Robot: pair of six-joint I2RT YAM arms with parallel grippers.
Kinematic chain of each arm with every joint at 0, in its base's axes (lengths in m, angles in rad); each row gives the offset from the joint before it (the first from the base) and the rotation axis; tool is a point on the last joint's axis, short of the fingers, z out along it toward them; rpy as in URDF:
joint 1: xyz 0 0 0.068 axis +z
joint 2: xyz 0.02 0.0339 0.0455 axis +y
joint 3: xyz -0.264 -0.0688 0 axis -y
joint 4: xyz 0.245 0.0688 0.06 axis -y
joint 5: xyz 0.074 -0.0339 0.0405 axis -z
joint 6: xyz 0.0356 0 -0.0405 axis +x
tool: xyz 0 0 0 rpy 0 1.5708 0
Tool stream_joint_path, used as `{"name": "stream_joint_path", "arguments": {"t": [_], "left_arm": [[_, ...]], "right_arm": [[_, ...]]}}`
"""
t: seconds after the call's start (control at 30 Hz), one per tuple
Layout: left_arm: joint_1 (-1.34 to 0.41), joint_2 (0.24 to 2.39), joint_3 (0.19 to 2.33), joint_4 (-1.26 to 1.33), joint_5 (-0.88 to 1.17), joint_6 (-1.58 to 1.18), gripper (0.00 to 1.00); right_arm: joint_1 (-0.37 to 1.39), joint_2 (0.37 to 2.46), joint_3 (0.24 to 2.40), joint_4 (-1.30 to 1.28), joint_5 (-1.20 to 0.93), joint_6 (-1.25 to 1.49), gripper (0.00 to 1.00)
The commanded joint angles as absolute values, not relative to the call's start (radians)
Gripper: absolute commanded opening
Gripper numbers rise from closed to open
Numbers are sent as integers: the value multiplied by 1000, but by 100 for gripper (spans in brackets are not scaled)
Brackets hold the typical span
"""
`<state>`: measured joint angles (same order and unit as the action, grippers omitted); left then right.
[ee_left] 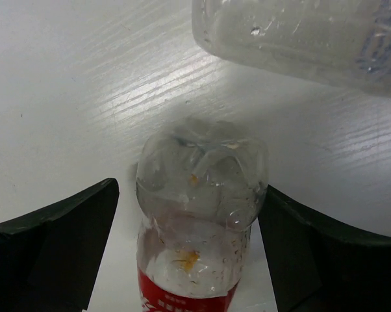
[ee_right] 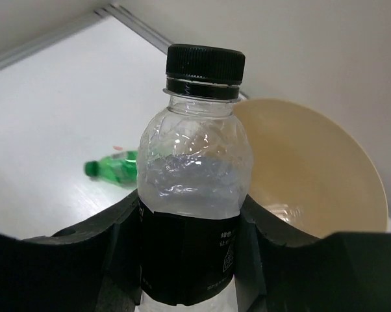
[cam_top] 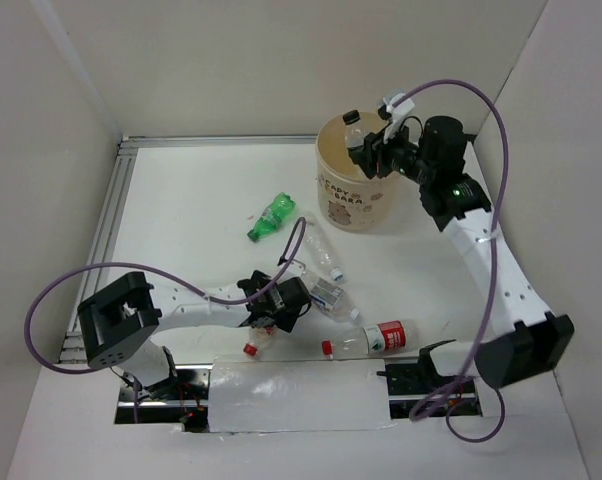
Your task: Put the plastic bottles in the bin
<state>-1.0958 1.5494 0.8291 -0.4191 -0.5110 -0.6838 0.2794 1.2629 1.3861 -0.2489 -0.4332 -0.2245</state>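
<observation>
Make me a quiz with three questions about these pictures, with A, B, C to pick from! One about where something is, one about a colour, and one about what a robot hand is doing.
1. Where is the green bottle?
A. on the table, left of the bin
B. inside the bin
C. standing on a shelf

2. What colour is the cap of the held bottle in the right gripper?
A. red
B. black
C. yellow

3. What is the left gripper doing?
A. shut with nothing in it
B. lifting a bottle high in the air
C. open, jaws either side of a red-labelled bottle lying on the table

Answers:
1 A: the top view shows it lying on the table beside the bin.
2 B: the right wrist view shows a black cap.
3 C: the left wrist view shows a gap beside the bottle.
</observation>
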Motion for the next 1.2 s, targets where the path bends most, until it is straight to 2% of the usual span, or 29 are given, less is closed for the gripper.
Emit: {"name": "stream_joint_path", "arguments": {"t": [0.0, 0.03, 0.1, 0.13, 0.17, 0.2, 0.37, 0.53, 0.57, 0.6, 0.63, 0.7, 0.73, 0.83, 0.87, 1.03, 1.1, 1.17], "left_arm": [[-1100, 1585, 810, -477, -543, -736, 97], [-1100, 1560, 799, -477, -543, -759, 96], [-1100, 1545, 790, -488, -534, -773, 96], [-1100, 1516, 790, -488, -534, -773, 95], [-1100, 1500, 781, -488, -534, -784, 95], [-1100, 1487, 781, -501, -534, -784, 95], [-1109, 1410, 781, -541, -525, -804, 93], [-1109, 1358, 770, -551, -505, -813, 86], [-1109, 1358, 770, -540, -496, -813, 86], [-1109, 1358, 770, -540, -486, -813, 82], [-1109, 1358, 770, -528, -486, -802, 56], [-1109, 1347, 770, -508, -476, -782, 27], [-1109, 1347, 781, -496, -463, -773, 10], [-1109, 1368, 842, -512, -454, -743, 5], [-1109, 1377, 859, -529, -463, -742, 0], [-1109, 1332, 1026, -563, -500, -643, 0], [-1109, 1322, 1190, -584, -526, -602, 0], [-1109, 1339, 1344, -565, -537, -505, 0]], "right_arm": [[207, 1382, 1445, -228, -357, -204, 32], [172, 1429, 1465, -253, -376, -204, 48], [141, 1463, 1477, -276, -388, -195, 68], [129, 1474, 1477, -287, -403, -195, 89], [115, 1483, 1477, -287, -417, -183, 98], [89, 1483, 1477, -296, -437, -183, 100], [34, 1387, 1457, -296, -560, -163, 100], [-38, 1227, 1359, -296, -753, -190, 100], [-38, 1200, 1341, -316, -788, -218, 100], [-49, 1143, 1304, -372, -823, -310, 100], [-49, 1115, 1283, -406, -853, -355, 100], [-58, 1044, 1203, -513, -926, -484, 100], [-58, 1025, 1180, -552, -946, -517, 100], [-67, 991, 1109, -644, -968, -543, 100], [-67, 976, 1095, -655, -980, -543, 100], [-78, 924, 1028, -728, -992, -618, 100], [-78, 910, 1005, -797, -1003, -713, 100], [-78, 901, 959, -845, -1003, -781, 91]]}}
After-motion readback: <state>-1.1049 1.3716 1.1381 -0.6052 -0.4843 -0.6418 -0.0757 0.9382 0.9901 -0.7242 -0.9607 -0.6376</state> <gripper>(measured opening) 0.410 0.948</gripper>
